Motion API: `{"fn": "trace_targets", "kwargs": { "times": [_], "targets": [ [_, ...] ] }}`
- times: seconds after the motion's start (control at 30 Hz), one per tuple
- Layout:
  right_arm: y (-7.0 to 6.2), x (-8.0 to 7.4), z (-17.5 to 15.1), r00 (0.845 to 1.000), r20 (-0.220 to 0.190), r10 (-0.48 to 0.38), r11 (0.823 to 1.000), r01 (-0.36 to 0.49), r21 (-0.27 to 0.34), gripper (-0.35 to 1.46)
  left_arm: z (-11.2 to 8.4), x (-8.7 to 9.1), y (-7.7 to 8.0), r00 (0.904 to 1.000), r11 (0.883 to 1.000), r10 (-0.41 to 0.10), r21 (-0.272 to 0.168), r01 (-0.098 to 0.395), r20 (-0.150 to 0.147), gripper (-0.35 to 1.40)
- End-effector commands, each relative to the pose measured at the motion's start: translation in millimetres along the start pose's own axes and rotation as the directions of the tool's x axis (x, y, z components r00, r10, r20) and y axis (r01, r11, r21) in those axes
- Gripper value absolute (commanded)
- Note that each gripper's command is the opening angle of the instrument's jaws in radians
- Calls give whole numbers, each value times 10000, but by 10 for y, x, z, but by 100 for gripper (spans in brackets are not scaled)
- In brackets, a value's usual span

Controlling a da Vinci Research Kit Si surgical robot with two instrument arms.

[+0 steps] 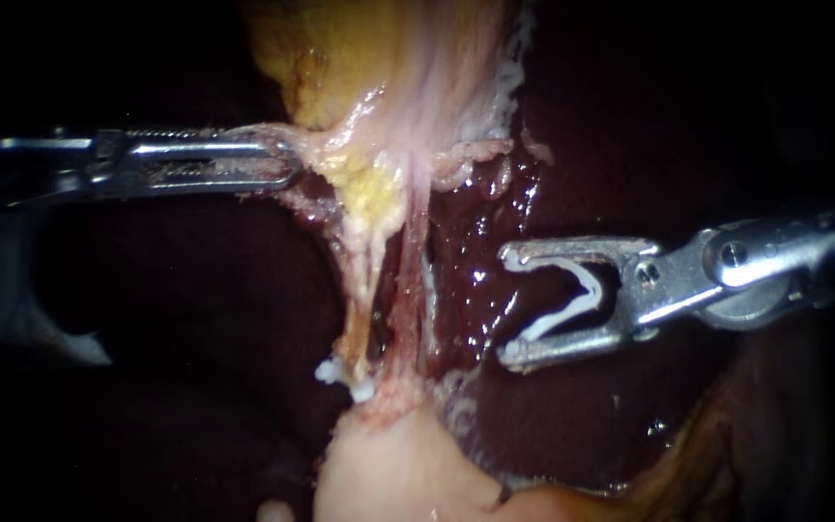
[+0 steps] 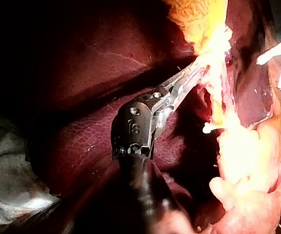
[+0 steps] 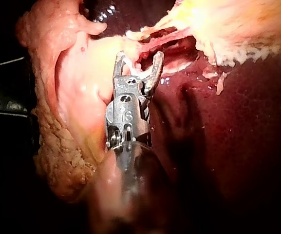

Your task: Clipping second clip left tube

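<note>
- Noted right instrument [image 1: 507, 305] entering from the right, its claw spread wide yet holding a white clip [image 1: 591, 295], one clip leg seated against each half, mouth facing the endoscope view's left.
- Noted left instrument [image 1: 289, 163] entering from the left, its claw pressed together on yellow tissue [image 1: 369, 184] at the upper end of the tubes.
- Located left tube [image 1: 367, 290] as the pale strand stretched between that yellow tissue above and pale tissue [image 1: 388, 464] below. Recorded its long axis as near upright in the endoscope view.
- Found a placed clip [image 1: 361, 390] on its lower end, just above the pale tissue.
- Found left tube ahead of the loaded claw's mouth, toward the view's left and apart from it, with right tube [image 1: 416, 280] and a strip of liver [image 1: 480, 242] between.
- Recorded the claw's long axis as lying crosswise to the tube, which is judged suitable for straddling it.
- Rated the left claw as nearer the tube's top (occupied with holding) and the loaded claw as farther.
- Judged that the approach must carry the mouth past right tube without catching it and land above the placed clip. Unable to confirm depth between the tubes.
</note>
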Motion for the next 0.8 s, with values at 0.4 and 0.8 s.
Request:
{"fn": "trace_targets", "kwargs": {
  "times": [0.4, 0.8],
  "targets": [
    [0, -1, 0, 10000, -7, -3, 10000, 3, 29, 50, -46, 37, 8, 9998, 9997, -218, -101, 217, -34, -35],
    [-5, 2, 9, 10000, -57, -23, 9998, 24, 189, 50, -67, 41, 12, 9995, 9997, -261, -33, 261, -148, -35]
  ]
}}
